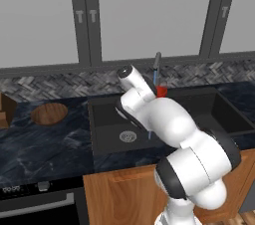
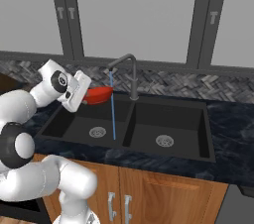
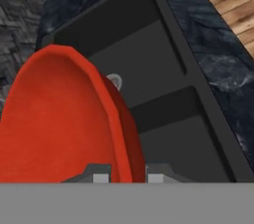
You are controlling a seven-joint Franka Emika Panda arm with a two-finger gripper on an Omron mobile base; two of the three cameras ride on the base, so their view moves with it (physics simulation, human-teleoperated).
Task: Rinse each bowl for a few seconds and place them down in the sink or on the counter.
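Note:
My gripper (image 2: 85,97) is shut on the rim of the glossy red bowl (image 2: 98,94), holding it tilted over the left basin of the black sink (image 2: 168,105). In the hand view the red bowl (image 3: 59,119) stands on edge between my fingertips (image 3: 101,174), with the sink (image 3: 163,54) below it. Water (image 2: 113,116) runs from the faucet (image 2: 132,72) past the bowl's right edge down to the basin floor. In the left base view my arm hides most of the red bowl (image 1: 162,91). The brown wooden bowl (image 1: 49,113) sits on the dark counter (image 1: 45,144), left of the sink (image 1: 107,127).
A wooden box (image 1: 5,110) stands at the counter's far left. An oven front (image 1: 35,189) lies below it at the lower left. Wooden cabinet doors (image 2: 149,193) run under the sink, and the herringbone backsplash (image 2: 188,84) is behind the faucet (image 1: 157,64).

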